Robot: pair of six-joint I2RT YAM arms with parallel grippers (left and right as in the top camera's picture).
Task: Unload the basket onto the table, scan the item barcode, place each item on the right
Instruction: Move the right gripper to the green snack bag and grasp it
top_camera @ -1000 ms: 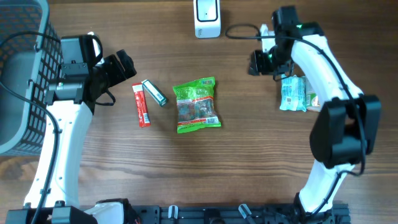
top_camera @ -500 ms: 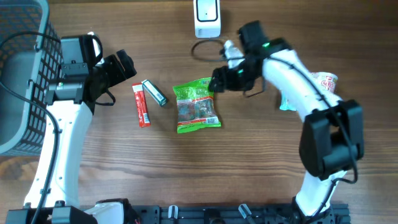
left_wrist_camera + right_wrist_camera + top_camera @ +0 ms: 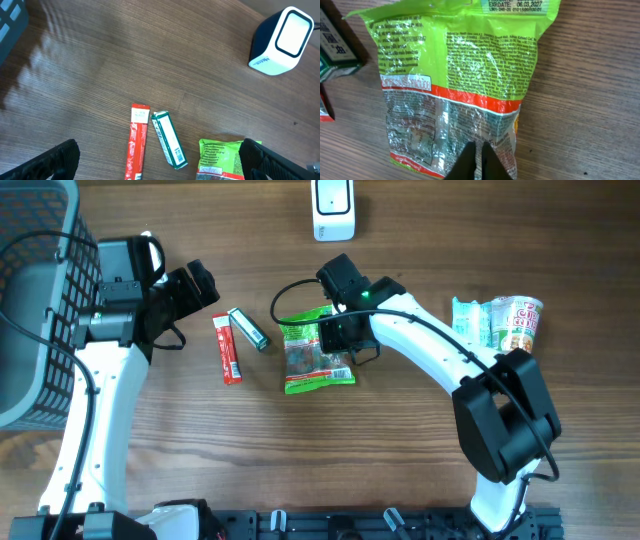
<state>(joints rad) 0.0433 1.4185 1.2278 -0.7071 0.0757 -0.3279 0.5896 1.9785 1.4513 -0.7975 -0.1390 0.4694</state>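
The snack bag [image 3: 318, 350] is a bright green plastic packet. It has an orange-red band across it, and below the band is a silvery, clear part where the content shows. The side with much small printed text faces up, and an expiry date is printed at one sealed end. The bag lies flat and a little crinkled near the middle of the wooden desk [image 3: 400, 460]. The barcode scanner [image 3: 333, 208] is a small white box with dark sides and a rounded glossy window. It stands at the far edge of the desk, well apart from the bag.

Snack bag [image 3: 303, 370] on wooden table [image 3: 400, 442]
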